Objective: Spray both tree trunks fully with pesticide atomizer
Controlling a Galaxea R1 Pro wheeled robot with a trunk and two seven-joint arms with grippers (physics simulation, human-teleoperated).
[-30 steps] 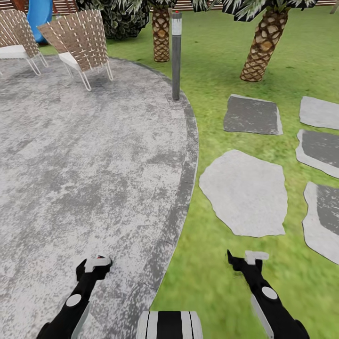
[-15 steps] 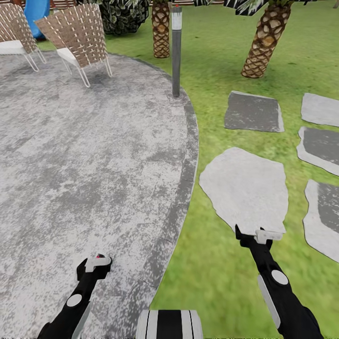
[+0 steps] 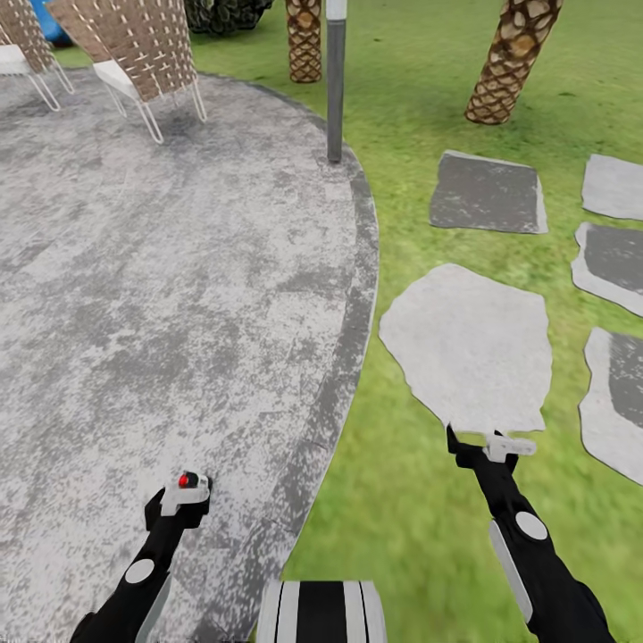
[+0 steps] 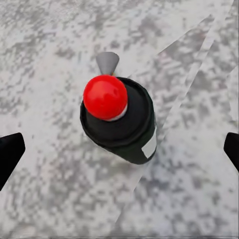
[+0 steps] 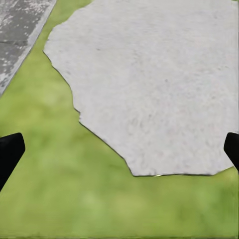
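Two fingertips of my left gripper (image 4: 119, 149) stand wide apart, the sprayer (image 4: 119, 119) upright between them on the grey patio (image 3: 134, 268), untouched. If I close off-centre, I would likely tip the can; its depth is hard to judge. My right gripper (image 5: 119, 149) hangs open, holding nothing, over grass (image 5: 64, 199) and a stepping stone (image 5: 159, 84).

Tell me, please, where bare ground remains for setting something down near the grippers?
Bare patio stretches ahead of the atomizer, up to the chairs. The stepping stone before the right gripper is bare. It is crowded only beneath the left gripper.
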